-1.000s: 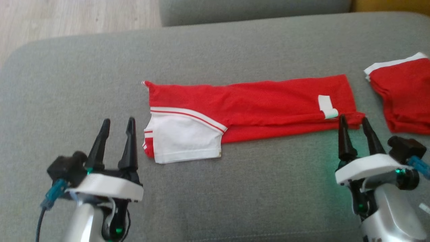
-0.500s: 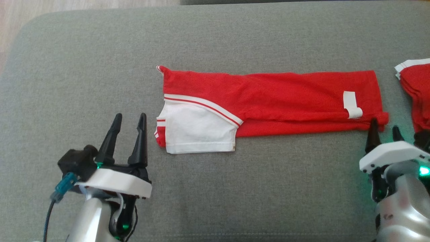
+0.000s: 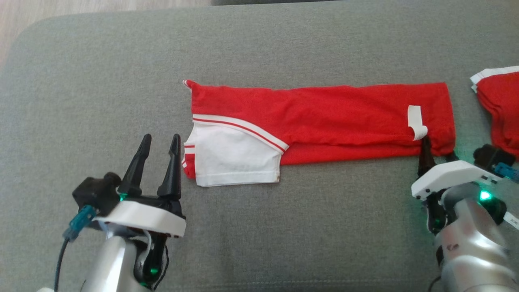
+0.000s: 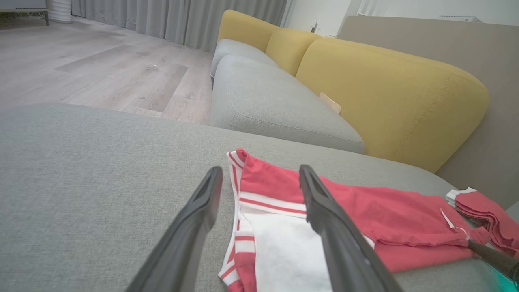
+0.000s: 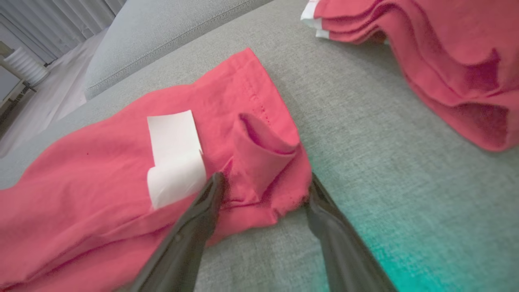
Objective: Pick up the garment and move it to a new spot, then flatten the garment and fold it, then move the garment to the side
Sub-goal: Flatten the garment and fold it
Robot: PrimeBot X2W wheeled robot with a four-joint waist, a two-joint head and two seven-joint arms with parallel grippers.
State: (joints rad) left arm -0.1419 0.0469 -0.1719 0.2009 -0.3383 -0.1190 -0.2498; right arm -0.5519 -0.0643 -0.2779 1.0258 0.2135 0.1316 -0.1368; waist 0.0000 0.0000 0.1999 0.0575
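Observation:
A red garment lies as a long folded strip across the grey sofa cushion, with a white sleeve panel at its left end and a white label near its right end. My left gripper stands open just left of the sleeve end, its fingers pointing past the striped edge. My right gripper is open too. Its two fingers straddle the garment's near right corner, where the red cloth is bunched up into a small roll between them.
A second pile of folded red cloth with white trim lies at the cushion's right edge, close to my right arm. Beyond the cushion are wooden floor and a yellow sofa back.
The head camera has tilted down, shifting the whole picture. My right gripper has moved down onto the garment's near right corner. My left gripper has stayed near the sleeve end.

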